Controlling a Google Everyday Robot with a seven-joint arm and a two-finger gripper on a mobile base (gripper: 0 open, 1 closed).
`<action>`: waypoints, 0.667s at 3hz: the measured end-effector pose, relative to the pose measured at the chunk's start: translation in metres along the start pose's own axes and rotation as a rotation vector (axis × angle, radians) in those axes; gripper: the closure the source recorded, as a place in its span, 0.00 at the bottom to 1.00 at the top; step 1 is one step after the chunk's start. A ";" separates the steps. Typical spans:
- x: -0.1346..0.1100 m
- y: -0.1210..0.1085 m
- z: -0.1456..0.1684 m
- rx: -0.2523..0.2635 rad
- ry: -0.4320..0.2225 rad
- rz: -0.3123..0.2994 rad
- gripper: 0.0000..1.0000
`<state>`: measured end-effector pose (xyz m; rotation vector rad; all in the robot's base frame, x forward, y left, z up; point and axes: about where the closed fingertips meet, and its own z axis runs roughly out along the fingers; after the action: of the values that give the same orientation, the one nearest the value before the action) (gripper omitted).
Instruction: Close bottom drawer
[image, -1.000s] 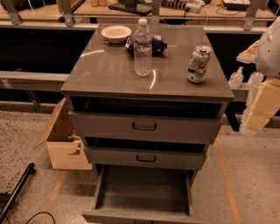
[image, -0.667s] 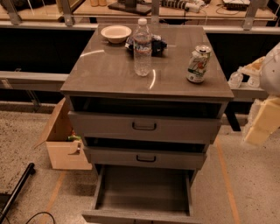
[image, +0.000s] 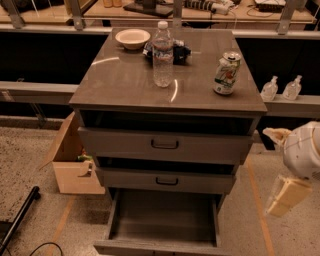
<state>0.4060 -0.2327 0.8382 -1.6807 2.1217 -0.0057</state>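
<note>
From my station I see the bottom drawer (image: 162, 220) pulled far out below the front edge of the desk (image: 125, 80). Its wide tray shows only a bare grey floor. Its front panel runs along the lower edge of my view and I cannot make out the handle. Above it the middle drawer (image: 165, 180) and the top drawer (image: 165, 145) each stand slightly out, with a dark gap over each front. I cannot see into either one.

The gripper (image: 285, 195) hangs off the desk's right edge, a little above the level of the top and well apart from all three drawers. It is open, and it holds nothing that I can see.

On the desk, a pale bowl (image: 132, 38) sits near the back left corner, its inside looking plain. A clear water bottle (image: 163, 55) with a white cap stands upright near the middle, toward the front edge. A dark object (image: 179, 51) that I cannot identify lies just behind it. A drink can (image: 225, 73) stands upright near the right edge.

On the floor beside the left edge is an open cardboard box (image: 75, 167) with something green inside. Two pump bottles (image: 270, 89) stand on a ledge past the right edge. A black pole (image: 17, 220) lies on the floor at the lower left, away from the drawer.
</note>
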 end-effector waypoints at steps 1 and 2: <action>0.017 0.018 0.058 0.001 -0.043 -0.017 0.00; 0.043 0.053 0.131 -0.082 -0.036 -0.025 0.00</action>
<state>0.3927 -0.2246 0.6914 -1.7407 2.1007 0.1043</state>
